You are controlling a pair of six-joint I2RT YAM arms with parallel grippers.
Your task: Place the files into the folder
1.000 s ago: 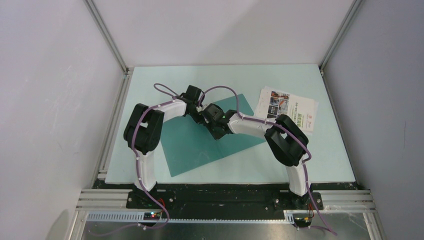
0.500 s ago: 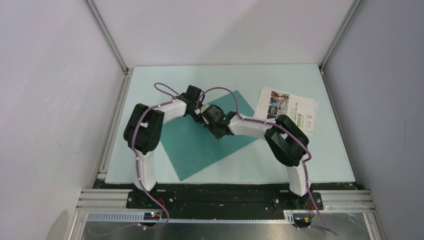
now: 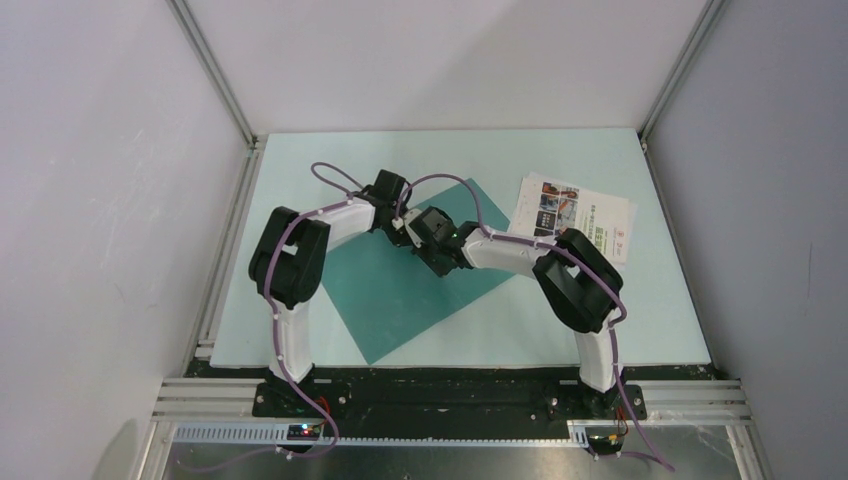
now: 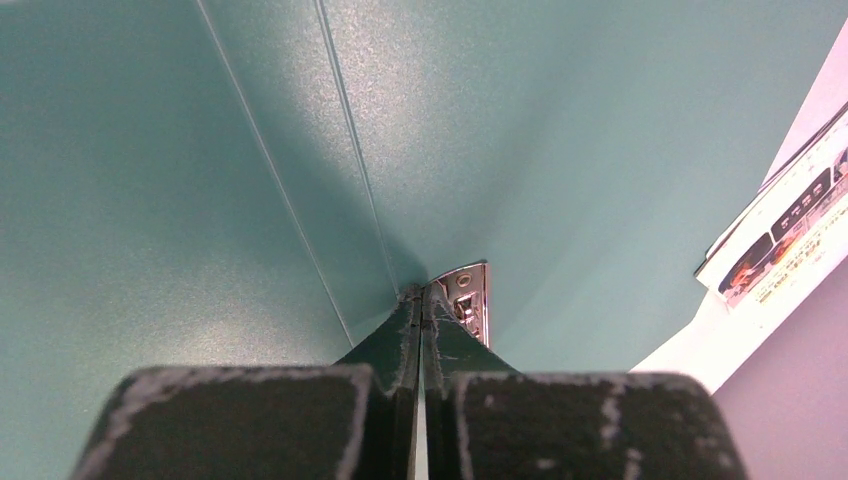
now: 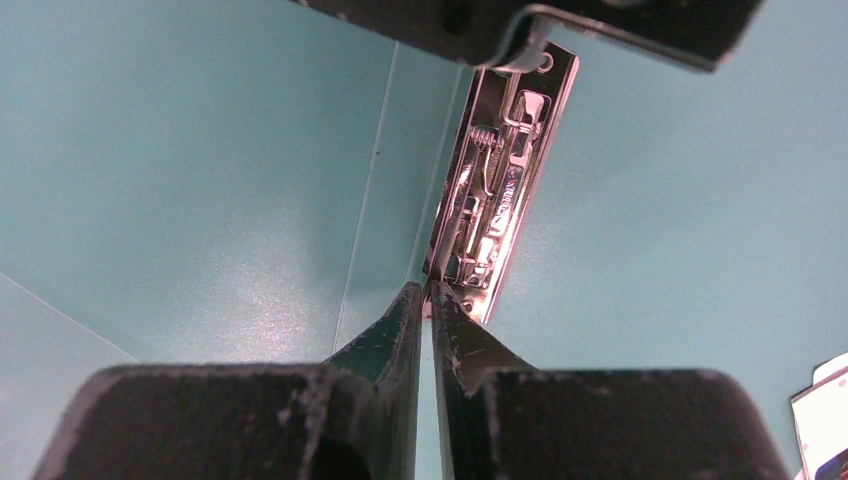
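The teal-green folder (image 3: 390, 300) lies open and skewed on the table's middle. Its metal clip (image 5: 500, 180) runs along the inner spine. My left gripper (image 4: 422, 292) is shut, with its tips down on the folder at one end of the clip (image 4: 470, 295). My right gripper (image 5: 430, 288) comes from the opposite side, its jaws closed to a thin slit on the clip's near end. In the top view both grippers, left (image 3: 405, 222) and right (image 3: 420, 235), meet over the spine. The files (image 3: 575, 215) lie at the back right, brochure page uppermost, outside the folder.
The pale table top (image 3: 300, 330) ends in metal frame rails on the left (image 3: 225, 250) and right (image 3: 690, 260). Purple cables loop over both arms above the folder. An edge of the files (image 4: 790, 230) shows beyond the folder's right border.
The folder has swung and slid to the right under the grippers; its near corner sits further right. The right wrist has shifted slightly with it.
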